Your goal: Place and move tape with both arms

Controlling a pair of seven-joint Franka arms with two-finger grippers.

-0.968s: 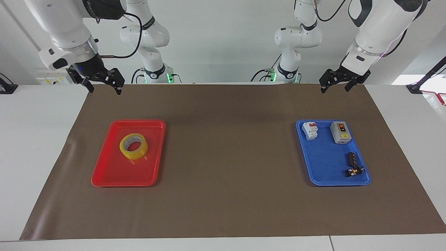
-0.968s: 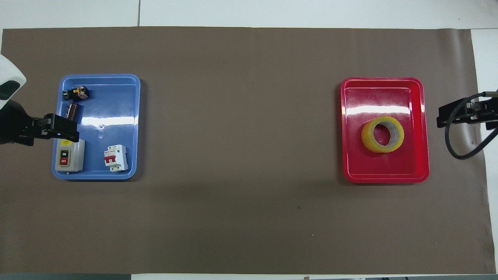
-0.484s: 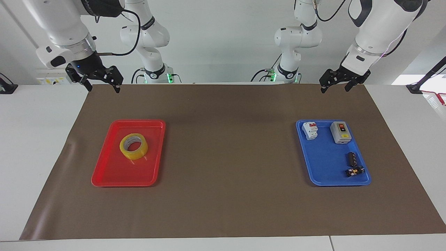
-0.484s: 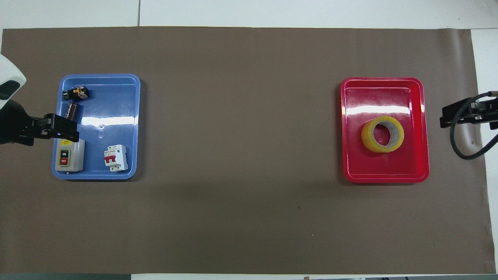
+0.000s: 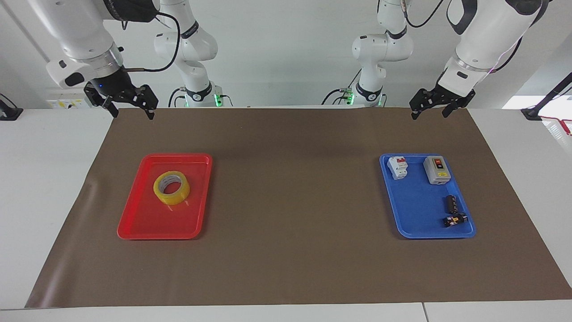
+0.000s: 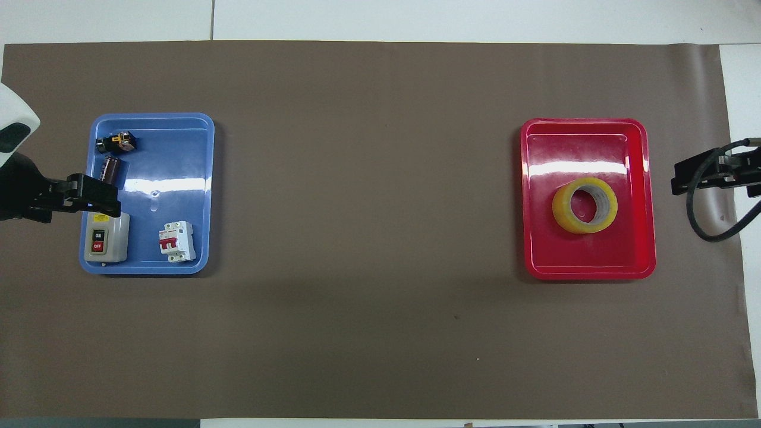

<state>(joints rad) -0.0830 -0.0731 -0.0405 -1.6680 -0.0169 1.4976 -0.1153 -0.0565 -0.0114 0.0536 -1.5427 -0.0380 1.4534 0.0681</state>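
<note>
The tape (image 5: 171, 188), a translucent yellow roll, lies flat in a red tray (image 5: 147, 226) at the right arm's end of the mat; it also shows in the overhead view (image 6: 585, 205). My right gripper (image 5: 133, 114) is open and empty, raised over the mat's edge by the robots, well apart from the tape. In the overhead view it shows (image 6: 692, 177) beside the red tray (image 6: 588, 267). My left gripper (image 5: 429, 115) is open and empty, raised over the mat's edge at the left arm's end. From overhead it overlaps the edge of the blue tray (image 6: 98, 201).
A blue tray (image 5: 415, 223) at the left arm's end holds a white circuit breaker (image 5: 397, 167), a grey switch box (image 5: 436, 170) and two small black parts (image 5: 452, 211). A brown mat (image 5: 290, 201) covers the table. Two smaller white arms (image 5: 192, 53) stand at the back.
My right gripper has risen slightly. The left arm, the tape and the trays have not moved.
</note>
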